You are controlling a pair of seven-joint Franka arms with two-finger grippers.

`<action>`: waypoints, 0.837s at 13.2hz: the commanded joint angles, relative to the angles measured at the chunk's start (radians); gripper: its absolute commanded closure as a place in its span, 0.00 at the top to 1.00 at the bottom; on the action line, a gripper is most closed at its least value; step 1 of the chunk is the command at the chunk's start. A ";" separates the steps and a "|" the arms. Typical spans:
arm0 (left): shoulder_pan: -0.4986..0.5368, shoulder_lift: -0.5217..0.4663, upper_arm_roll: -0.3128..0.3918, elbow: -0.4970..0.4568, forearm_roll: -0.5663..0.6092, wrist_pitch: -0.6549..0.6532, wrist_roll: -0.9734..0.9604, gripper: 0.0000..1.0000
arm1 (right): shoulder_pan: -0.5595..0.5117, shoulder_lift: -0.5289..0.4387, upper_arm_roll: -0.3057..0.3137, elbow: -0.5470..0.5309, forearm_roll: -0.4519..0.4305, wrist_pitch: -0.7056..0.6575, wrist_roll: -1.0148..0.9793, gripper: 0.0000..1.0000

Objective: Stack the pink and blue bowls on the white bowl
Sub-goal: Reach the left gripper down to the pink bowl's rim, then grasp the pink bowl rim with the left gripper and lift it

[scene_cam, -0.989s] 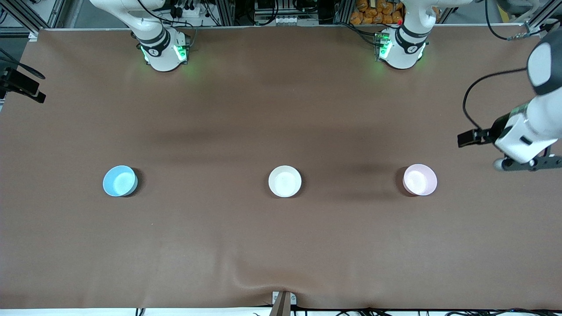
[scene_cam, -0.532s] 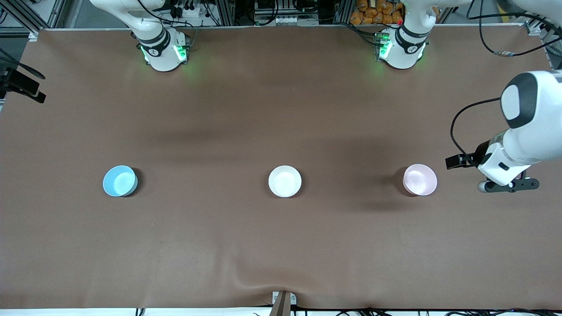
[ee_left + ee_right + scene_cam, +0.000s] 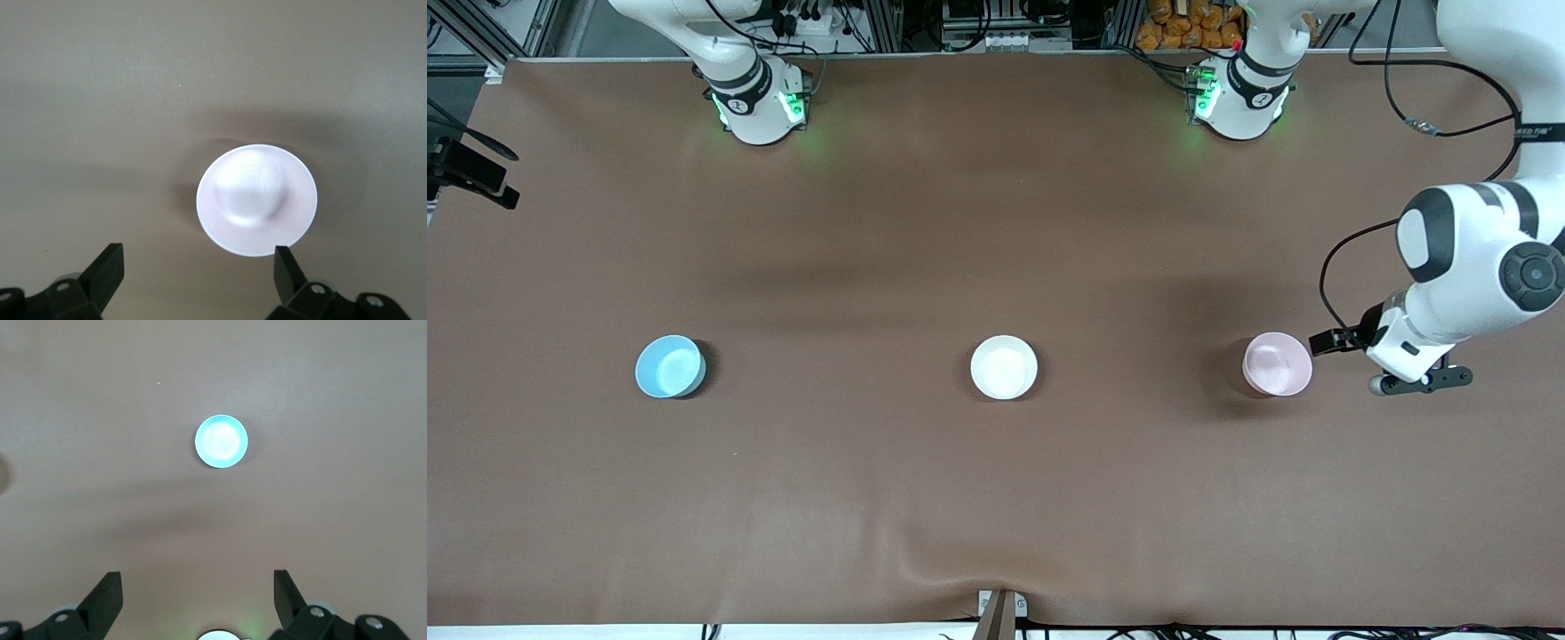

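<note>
Beside the pink bowl (image 3: 1278, 364), my left claw (image 3: 200, 267) hung open; my right claw (image 3: 198, 590), open, waited. Clipping its rim risked sliding it.

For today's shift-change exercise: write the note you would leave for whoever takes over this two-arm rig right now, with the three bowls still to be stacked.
Left gripper: open, empty, in the air beside the pink bowl, toward the left arm's end of the table.
Right gripper: open, empty, high over the table with the blue bowl below; this arm waits.
Bowls: all three sit apart in one row on the table, the white bowl in the middle, blue toward the right arm's end, pink toward the left arm's end.
Done: nothing stacked or gripped.
Left: put pink and blue on the white bowl.
</note>
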 commanded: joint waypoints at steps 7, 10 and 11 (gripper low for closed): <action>0.040 0.114 -0.011 -0.020 -0.084 0.082 0.019 0.71 | -0.003 0.003 0.003 0.008 0.002 0.001 -0.006 1.00; 0.041 0.130 -0.011 -0.021 -0.087 0.093 0.019 0.64 | -0.003 0.003 0.003 0.008 0.003 0.001 -0.006 1.00; 0.041 0.138 -0.011 -0.021 -0.087 0.093 0.019 0.61 | -0.003 0.003 0.003 0.008 0.002 0.001 -0.006 1.00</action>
